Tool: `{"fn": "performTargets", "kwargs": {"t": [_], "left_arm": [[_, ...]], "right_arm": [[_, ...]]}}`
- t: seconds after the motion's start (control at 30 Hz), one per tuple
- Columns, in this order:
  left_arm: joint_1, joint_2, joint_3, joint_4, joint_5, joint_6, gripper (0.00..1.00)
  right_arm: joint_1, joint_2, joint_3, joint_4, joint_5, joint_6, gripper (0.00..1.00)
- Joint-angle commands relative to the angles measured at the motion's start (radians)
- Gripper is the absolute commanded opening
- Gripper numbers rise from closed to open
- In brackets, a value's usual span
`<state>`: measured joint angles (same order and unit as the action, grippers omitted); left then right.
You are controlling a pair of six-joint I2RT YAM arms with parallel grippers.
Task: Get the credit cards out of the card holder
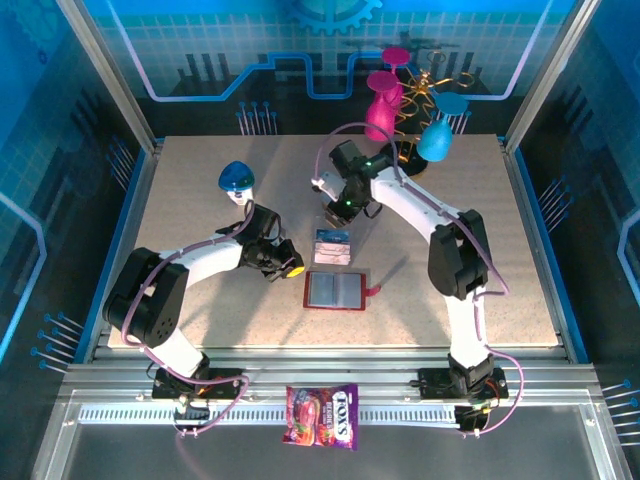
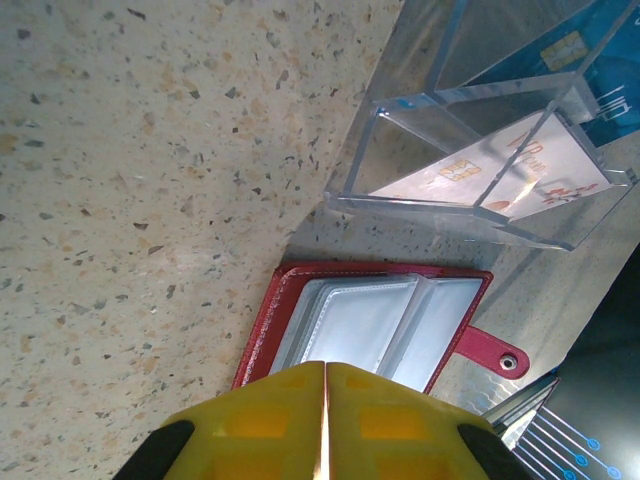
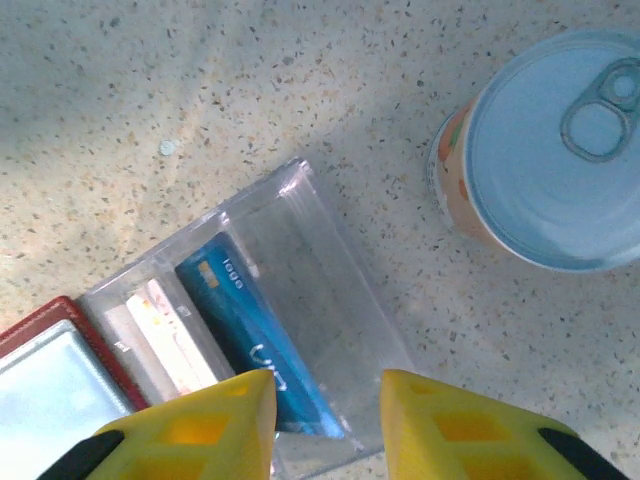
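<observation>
The red card holder [image 1: 337, 290] lies open and flat on the table, its grey see-through pockets [image 2: 375, 320] facing up and its snap tab [image 2: 495, 352] pointing right. Just behind it stands a clear ridged box [image 1: 332, 246]. Two credit cards stand in its slots, a blue one [image 3: 250, 325] and a white one [image 3: 170, 335]. My left gripper [image 2: 325, 420] is shut with nothing in it, at the holder's left edge [image 1: 290, 268]. My right gripper [image 3: 328, 410] hangs open over the box's free slot [image 3: 320, 290], holding nothing.
A closed tin can [image 3: 550, 150] stands on the table just beyond the clear box. A blue dome [image 1: 237, 177] sits at the back left, and pink and teal ornaments [image 1: 383, 105] at the back right. A candy packet [image 1: 322, 415] lies on the front rail.
</observation>
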<state>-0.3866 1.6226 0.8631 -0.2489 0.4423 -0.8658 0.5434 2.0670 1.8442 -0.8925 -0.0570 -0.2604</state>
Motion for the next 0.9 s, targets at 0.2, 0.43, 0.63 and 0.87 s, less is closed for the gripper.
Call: {"fn": "performTargets", "kwargs": {"t": [0.2,0.43,0.63,0.87], "left_arm": [[-0.014,0.024,-0.013,0.028,0.050,-0.009,0.10],[-0.038,0.054,-0.022,0.026,0.068,0.003,0.09],[-0.040,0.065,-0.048,0.029,0.074,0.013,0.09],[-0.045,0.079,-0.073,0.039,0.087,0.020,0.08]], "right_arm": [[0.006,-0.182,-0.234,0.188,-0.106,0.338,0.24],[0.033,-0.285,-0.439,0.317,-0.226,0.590,0.20],[0.091,-0.326,-0.562,0.359,-0.290,0.748,0.14],[0.141,-0.340,-0.707,0.432,-0.412,0.866,0.20]]}}
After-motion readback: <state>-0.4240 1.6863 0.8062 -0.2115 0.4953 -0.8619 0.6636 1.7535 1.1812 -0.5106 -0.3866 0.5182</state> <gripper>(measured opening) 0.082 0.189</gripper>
